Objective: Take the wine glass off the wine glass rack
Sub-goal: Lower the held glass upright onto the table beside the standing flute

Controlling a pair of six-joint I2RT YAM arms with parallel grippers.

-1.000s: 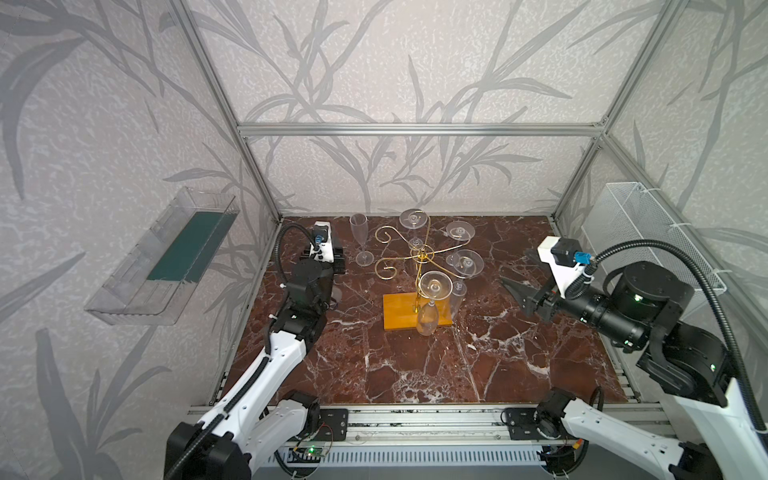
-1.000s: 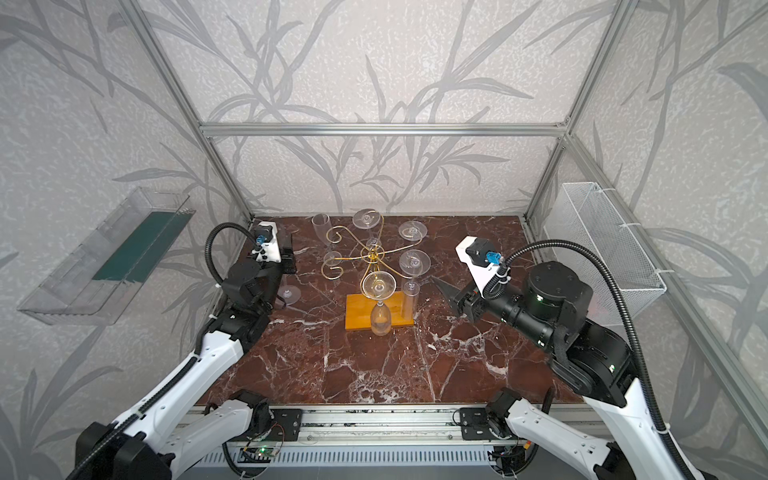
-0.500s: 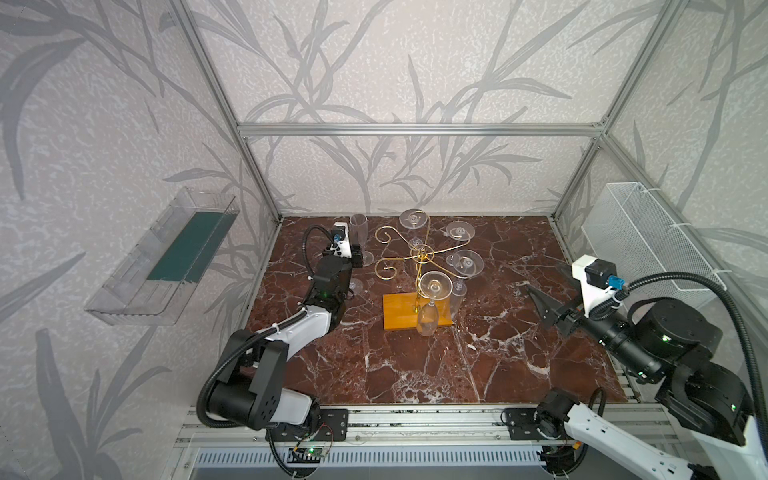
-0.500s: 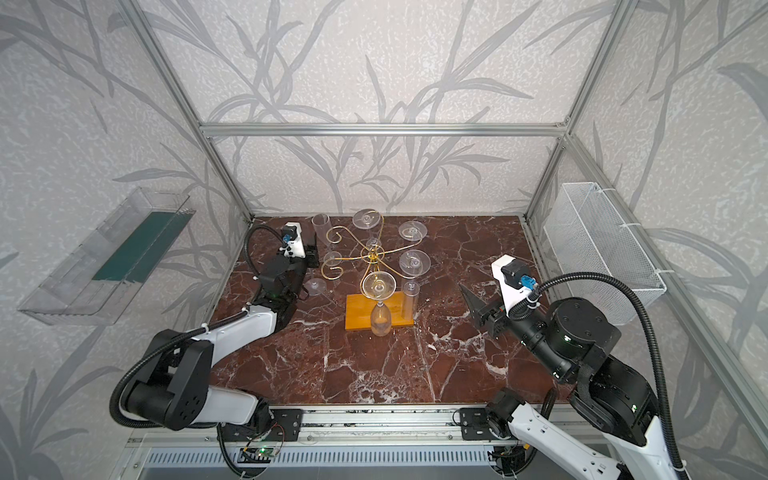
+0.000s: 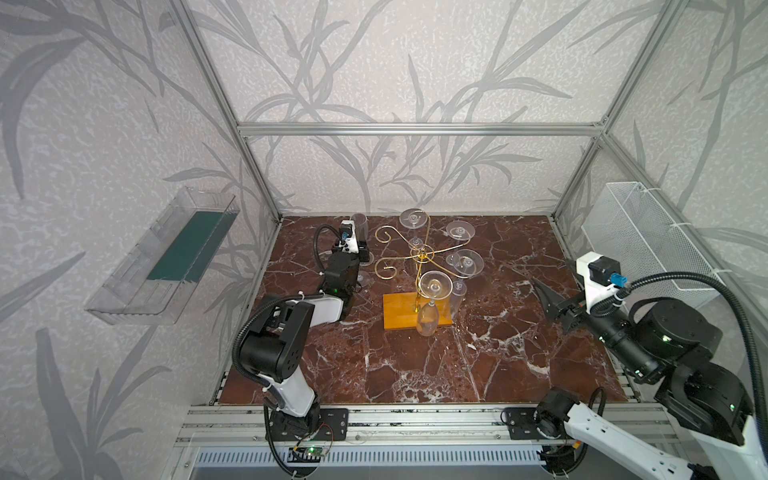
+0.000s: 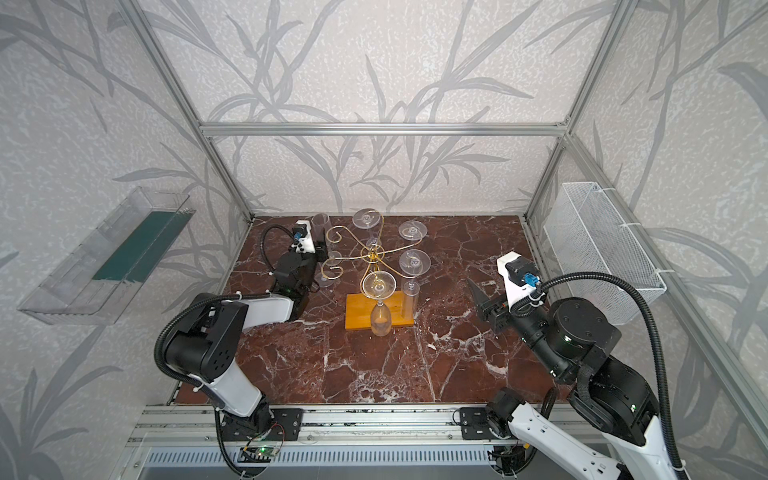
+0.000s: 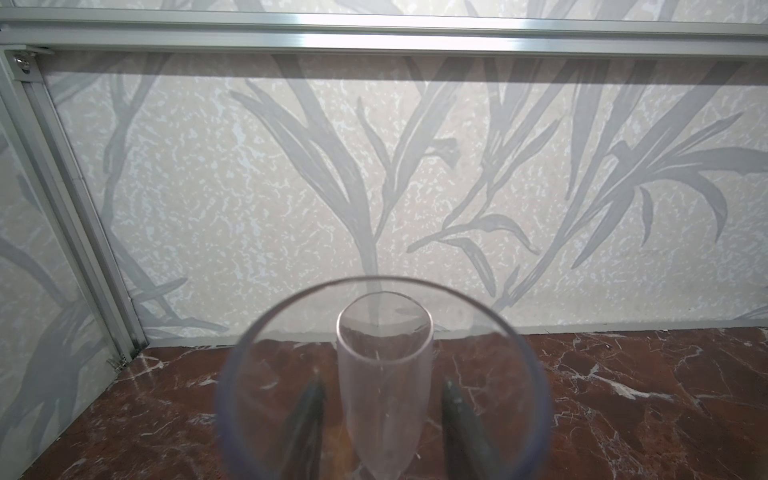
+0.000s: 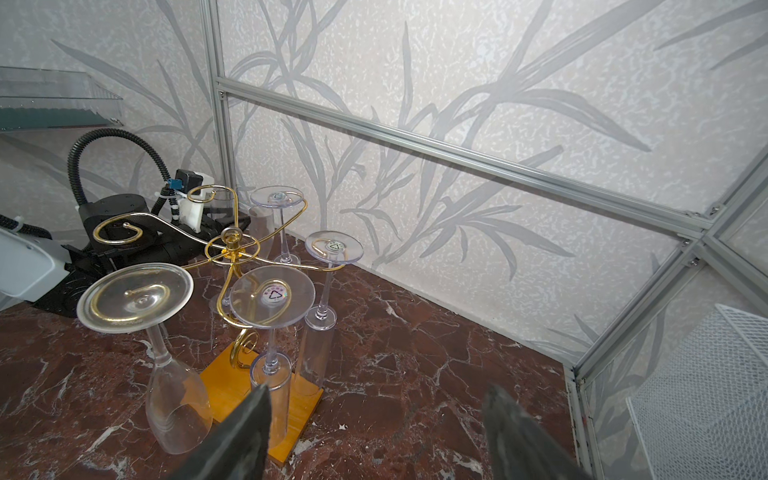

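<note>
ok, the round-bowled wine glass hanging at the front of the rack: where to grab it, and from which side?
Likely the stem, just under the foot. The wine glass hangs bowl-down, its foot resting on a spiral arm of the rack, which leaves the stem bare. Approach from the front, away from the post: a flute hangs close beside it, toward the open right gripper.

wine glass rack (image 5: 422, 252): glossy gold metal wire; base (image 5: 400, 312) smooth orange wood. wine glass (image 5: 428, 322) clear, glossy. surface (image 5: 457, 374) polished red-brown marble, white veins.
</note>
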